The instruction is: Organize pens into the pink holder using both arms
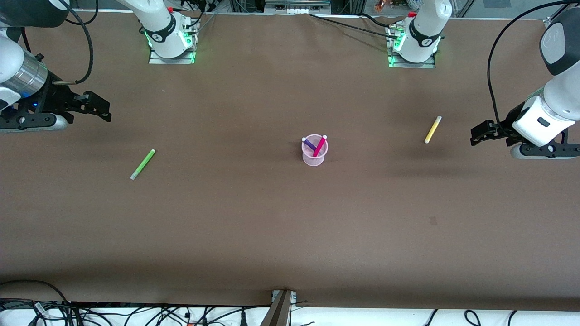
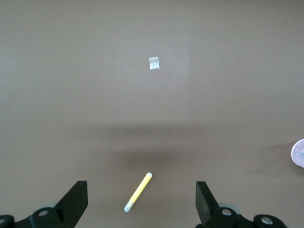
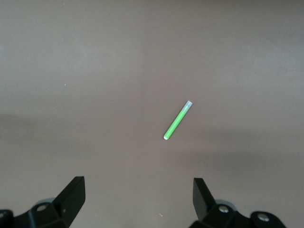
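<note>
The pink holder [image 1: 314, 154] stands mid-table with a purple pen [image 1: 309, 144] and a magenta pen [image 1: 320, 146] leaning crossed inside it. A yellow pen [image 1: 432, 129] lies flat toward the left arm's end; in the left wrist view the yellow pen [image 2: 138, 192] lies on the table under the gap of my open left gripper [image 2: 141, 202], which hangs empty in the air beside the pen [image 1: 481, 133]. A green pen [image 1: 142, 164] lies toward the right arm's end. My right gripper [image 1: 97, 108] is open and empty, above the table apart from the green pen [image 3: 177, 120].
A brown cloth [image 1: 290, 226] covers the table. A small pale patch [image 2: 154, 62] marks the cloth [image 1: 433, 220] nearer the front camera than the yellow pen. The holder's rim [image 2: 298, 153] peeks in at the left wrist view's edge. Cables run along the front edge [image 1: 136, 312].
</note>
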Robot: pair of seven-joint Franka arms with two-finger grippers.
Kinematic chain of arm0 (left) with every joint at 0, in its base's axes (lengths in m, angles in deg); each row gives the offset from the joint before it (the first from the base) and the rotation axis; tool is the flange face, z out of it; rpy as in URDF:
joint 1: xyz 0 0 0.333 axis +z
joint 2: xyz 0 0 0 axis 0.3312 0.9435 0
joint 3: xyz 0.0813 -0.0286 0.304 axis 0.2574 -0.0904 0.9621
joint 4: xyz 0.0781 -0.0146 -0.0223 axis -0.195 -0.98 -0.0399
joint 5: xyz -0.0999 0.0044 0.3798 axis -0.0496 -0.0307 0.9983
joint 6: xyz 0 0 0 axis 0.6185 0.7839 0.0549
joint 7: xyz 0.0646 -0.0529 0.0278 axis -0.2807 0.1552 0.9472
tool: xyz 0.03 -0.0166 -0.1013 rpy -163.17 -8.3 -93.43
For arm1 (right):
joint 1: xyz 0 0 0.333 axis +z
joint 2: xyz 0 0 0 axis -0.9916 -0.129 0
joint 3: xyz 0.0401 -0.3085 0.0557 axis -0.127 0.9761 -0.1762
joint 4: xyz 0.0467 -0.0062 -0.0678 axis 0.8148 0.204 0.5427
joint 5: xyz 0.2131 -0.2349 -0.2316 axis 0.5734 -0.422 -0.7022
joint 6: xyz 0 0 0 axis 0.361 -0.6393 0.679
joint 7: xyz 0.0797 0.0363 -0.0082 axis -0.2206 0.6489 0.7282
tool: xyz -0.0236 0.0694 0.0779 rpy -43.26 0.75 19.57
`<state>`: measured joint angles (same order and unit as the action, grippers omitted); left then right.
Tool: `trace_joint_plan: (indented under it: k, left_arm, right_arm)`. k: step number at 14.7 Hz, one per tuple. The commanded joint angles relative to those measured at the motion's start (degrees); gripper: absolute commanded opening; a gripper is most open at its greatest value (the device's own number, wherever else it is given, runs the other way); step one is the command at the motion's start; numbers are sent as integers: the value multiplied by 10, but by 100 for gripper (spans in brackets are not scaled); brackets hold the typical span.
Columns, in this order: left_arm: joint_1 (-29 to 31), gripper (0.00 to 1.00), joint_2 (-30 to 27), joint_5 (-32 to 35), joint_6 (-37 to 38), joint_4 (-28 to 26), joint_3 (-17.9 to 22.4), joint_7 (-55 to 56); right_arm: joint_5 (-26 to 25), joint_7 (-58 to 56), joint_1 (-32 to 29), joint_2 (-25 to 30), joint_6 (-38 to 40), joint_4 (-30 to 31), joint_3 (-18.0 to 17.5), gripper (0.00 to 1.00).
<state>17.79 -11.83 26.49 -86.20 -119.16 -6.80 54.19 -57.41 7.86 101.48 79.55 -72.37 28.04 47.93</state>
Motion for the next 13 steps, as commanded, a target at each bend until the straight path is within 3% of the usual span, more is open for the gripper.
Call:
trace_joint_plan:
  k: [1, 13]
  left_arm:
    - [1, 100, -3, -10, -1, 1, -1, -4]
    - [1, 100, 0, -9, -8, 0, -2, -4]
  right_arm:
    - [-24, 0, -7, -7, 10, -23, -8, 100]
    - [-15, -5, -6, -12, 19, -42, -8, 100]
